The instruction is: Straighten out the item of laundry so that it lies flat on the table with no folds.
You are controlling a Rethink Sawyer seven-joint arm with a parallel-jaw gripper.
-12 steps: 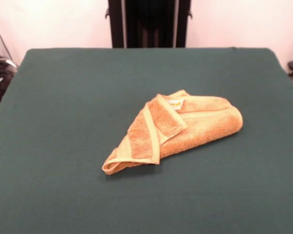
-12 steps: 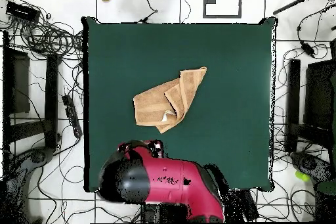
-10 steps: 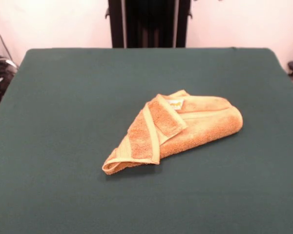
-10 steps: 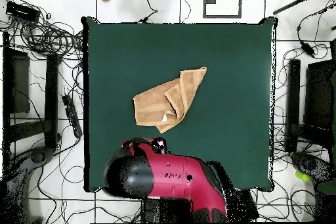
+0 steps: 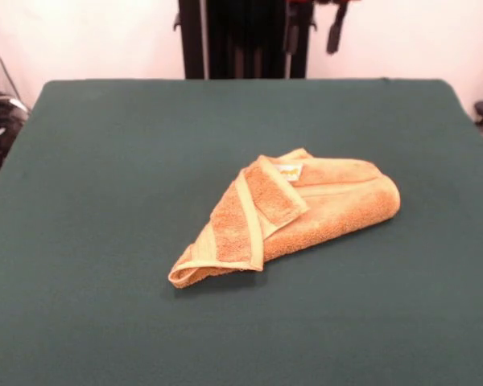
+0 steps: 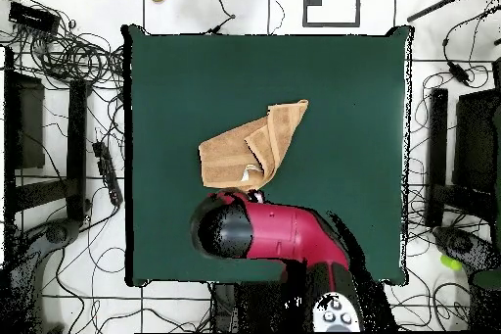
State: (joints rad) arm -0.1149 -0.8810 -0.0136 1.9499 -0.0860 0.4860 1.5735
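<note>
Orange-tan terry towel [image 5: 294,213] lies folded mid dark green felt table [image 5: 105,161]. Overhead shows the red arm [image 6: 279,237] beside the towel; jaws are open.

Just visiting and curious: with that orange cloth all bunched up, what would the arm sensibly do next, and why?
Probably lower the gripper toward the folded orange-tan terry towel, since it hangs high above the dark green felt table, touching nothing.

arm [image 6: 279,237]: red shell | black rounded joint cap | fingers [image 5: 335,32]: dark, slim
</note>
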